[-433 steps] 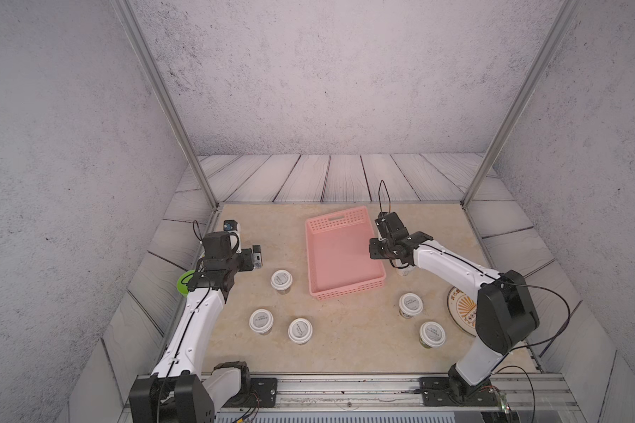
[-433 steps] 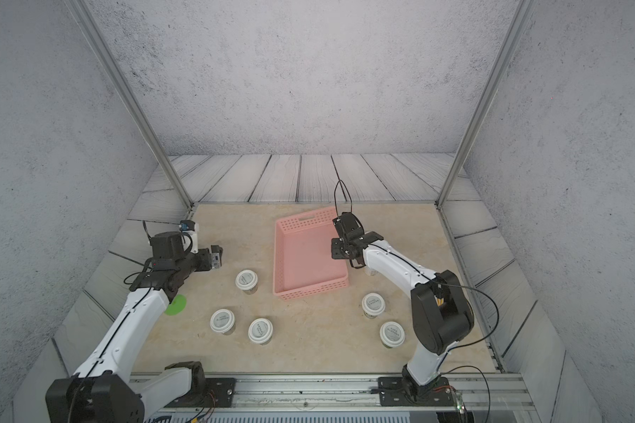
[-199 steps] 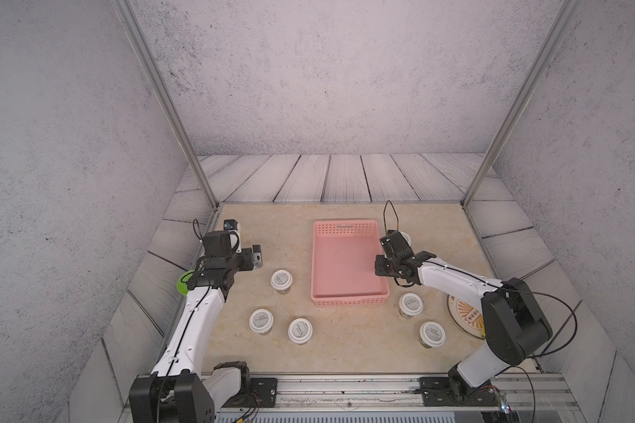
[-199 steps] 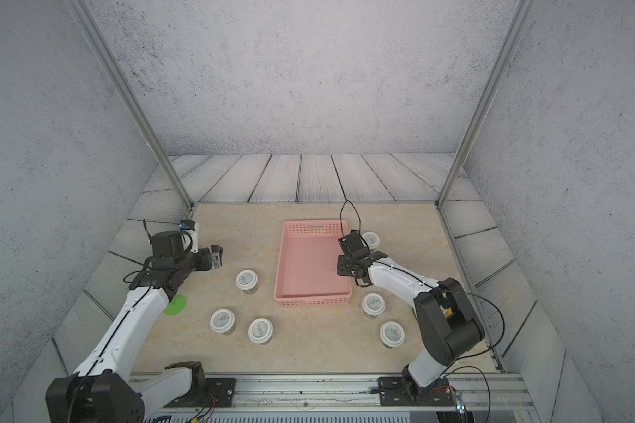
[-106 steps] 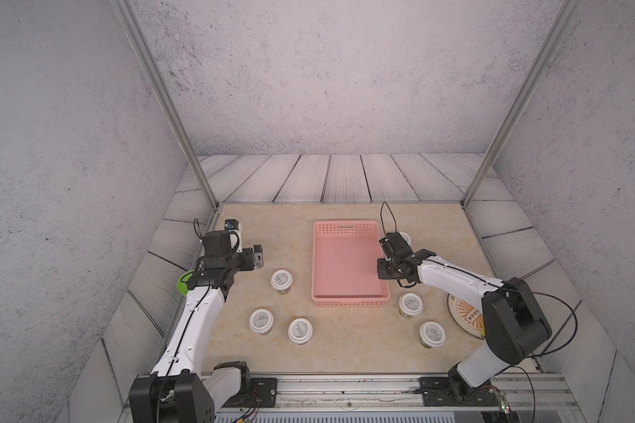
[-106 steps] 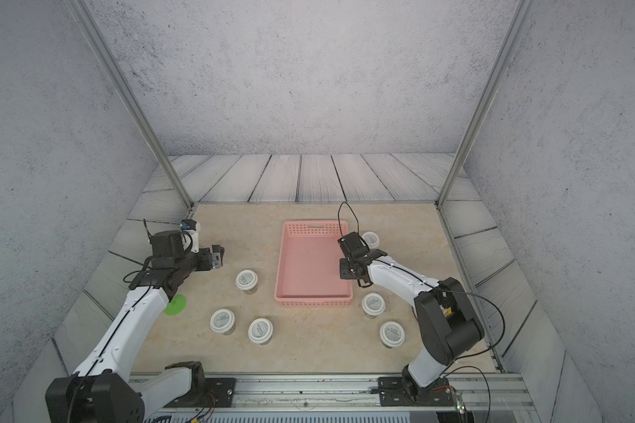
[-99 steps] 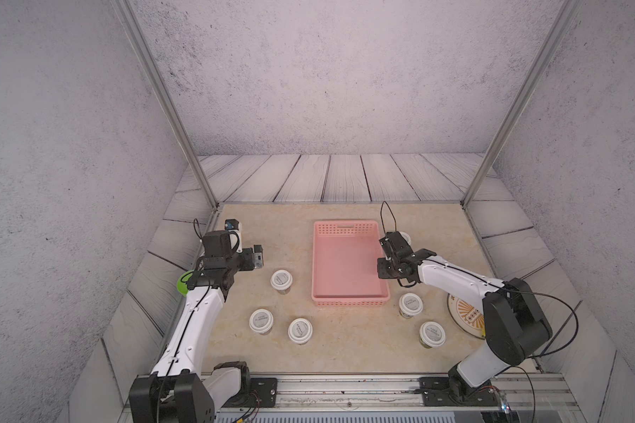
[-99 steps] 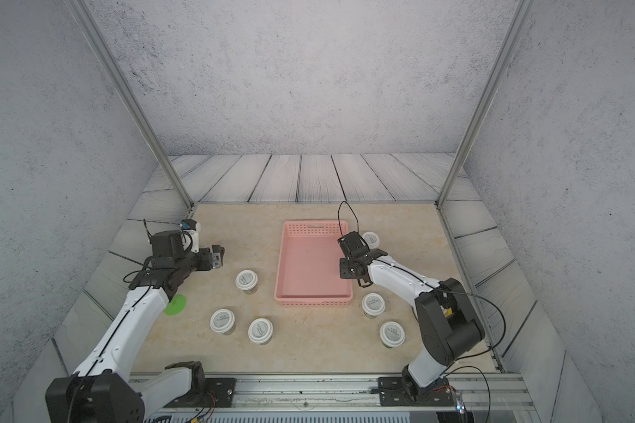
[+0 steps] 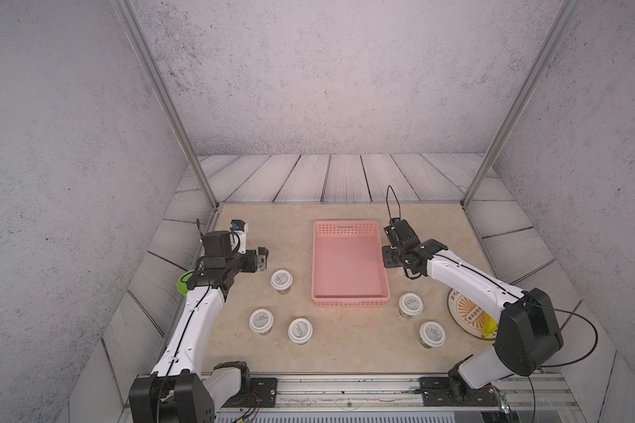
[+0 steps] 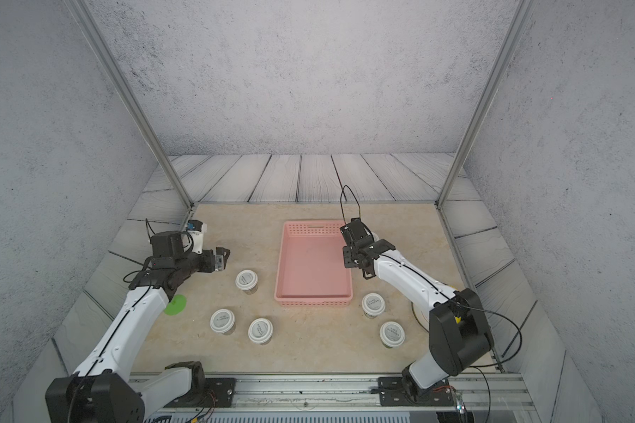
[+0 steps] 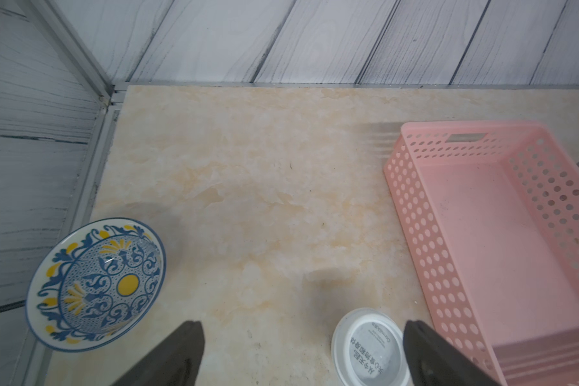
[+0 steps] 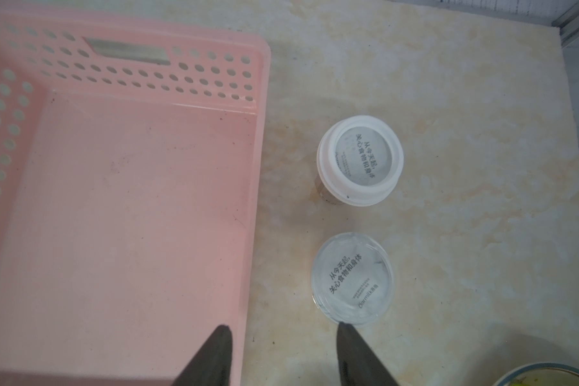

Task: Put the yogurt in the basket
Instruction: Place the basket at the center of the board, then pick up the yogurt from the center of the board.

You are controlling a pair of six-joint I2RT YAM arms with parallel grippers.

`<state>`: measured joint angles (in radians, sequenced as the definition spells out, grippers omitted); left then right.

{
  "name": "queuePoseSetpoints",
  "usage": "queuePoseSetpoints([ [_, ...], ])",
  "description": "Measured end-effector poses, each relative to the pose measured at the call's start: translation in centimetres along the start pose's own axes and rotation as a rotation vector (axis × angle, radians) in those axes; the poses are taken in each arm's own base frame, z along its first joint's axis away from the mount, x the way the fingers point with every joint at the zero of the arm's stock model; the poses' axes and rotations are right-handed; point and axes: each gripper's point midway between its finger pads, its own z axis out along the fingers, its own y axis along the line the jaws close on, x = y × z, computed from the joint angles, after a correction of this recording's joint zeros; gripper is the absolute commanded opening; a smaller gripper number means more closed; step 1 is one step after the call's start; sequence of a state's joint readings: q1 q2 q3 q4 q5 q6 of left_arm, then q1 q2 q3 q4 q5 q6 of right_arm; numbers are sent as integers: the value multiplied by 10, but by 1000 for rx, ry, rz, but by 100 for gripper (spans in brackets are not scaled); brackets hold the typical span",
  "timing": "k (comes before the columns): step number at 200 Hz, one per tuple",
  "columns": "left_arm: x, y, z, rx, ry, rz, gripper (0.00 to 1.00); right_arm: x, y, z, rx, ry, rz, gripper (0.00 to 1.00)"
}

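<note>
The pink basket (image 9: 349, 304) (image 10: 314, 302) stands empty mid-table. Five yogurt cups show in both top views: three left of it (image 9: 281, 280) (image 9: 261, 320) (image 9: 300, 330) and two to the right near the front (image 9: 410, 304) (image 9: 432, 334). The right wrist view shows two more beside the basket (image 12: 114, 200): a white-lidded one (image 12: 360, 160) and a clear-lidded one (image 12: 352, 279). My right gripper (image 12: 283, 329) (image 9: 391, 256) is open, straddling the basket's right wall, gripping nothing. My left gripper (image 11: 303, 334) (image 9: 263, 258) hangs wide open above a cup (image 11: 370, 347).
A blue and yellow patterned bowl (image 11: 96, 284) sits by the left edge, under my left arm. A green cup (image 9: 183, 287) (image 10: 175, 304) peeks out beside that arm. An orange-patterned plate (image 9: 466, 315) lies at the right front. Metal posts stand at the back corners.
The basket was swung straight and drawn nearer with my right gripper on its right wall. That gripper has since opened and let the wall go. The left gripper has shifted slightly to the right.
</note>
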<state>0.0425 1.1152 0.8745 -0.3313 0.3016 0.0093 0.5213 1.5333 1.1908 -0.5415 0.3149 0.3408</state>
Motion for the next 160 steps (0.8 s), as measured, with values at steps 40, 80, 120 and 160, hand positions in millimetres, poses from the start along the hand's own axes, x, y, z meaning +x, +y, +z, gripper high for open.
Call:
queuePoseSetpoints([
  [40,1,-11,0,64,1,24,99,-18,-12,-8,32,-29,-3,77],
  [80,2,-21,-1,114,6,39,98,-35,-35,-6,67,-37,47,83],
  [120,3,-26,-1,141,6,41,98,-40,-57,14,68,13,126,90],
  [160,3,-28,-1,148,8,41,98,-45,-73,37,40,79,222,94],
])
